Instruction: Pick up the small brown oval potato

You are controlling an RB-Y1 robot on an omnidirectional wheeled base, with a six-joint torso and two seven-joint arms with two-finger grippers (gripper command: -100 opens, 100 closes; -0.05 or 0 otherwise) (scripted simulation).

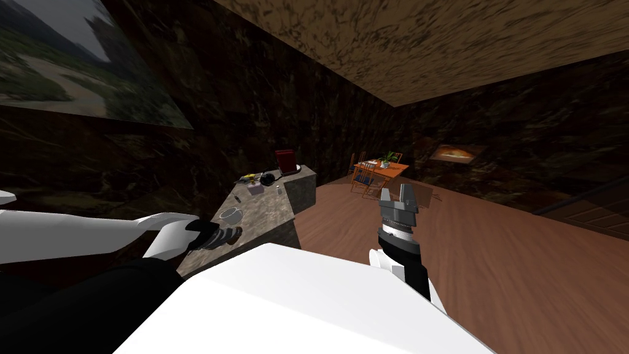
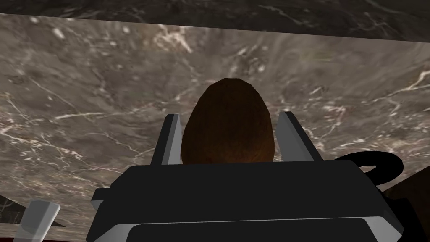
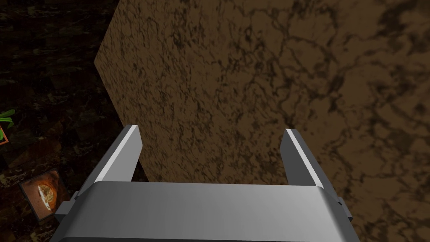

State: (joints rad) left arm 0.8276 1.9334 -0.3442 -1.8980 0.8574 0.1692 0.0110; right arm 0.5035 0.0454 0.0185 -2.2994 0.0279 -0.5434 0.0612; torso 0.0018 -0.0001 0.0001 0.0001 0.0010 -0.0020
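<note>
1. One left gripper: fingers closed against the sides of the brown oval potato, low at the near end of the marbled counter, apparently gripped for lifting.
2. Clear dish, just beyond: seemingly empty.
3. Dark red box, far end: contents hidden.
4. Right gripper: raised aside, fingers wide apart, holding nothing.

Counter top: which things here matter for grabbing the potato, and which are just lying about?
In the job: potato, left claw closed on its sides, marbled counter beneath.

Lying about: round bowl, dark red box and black item farther along the counter, orange table across the room, right claw open and idle.
</note>
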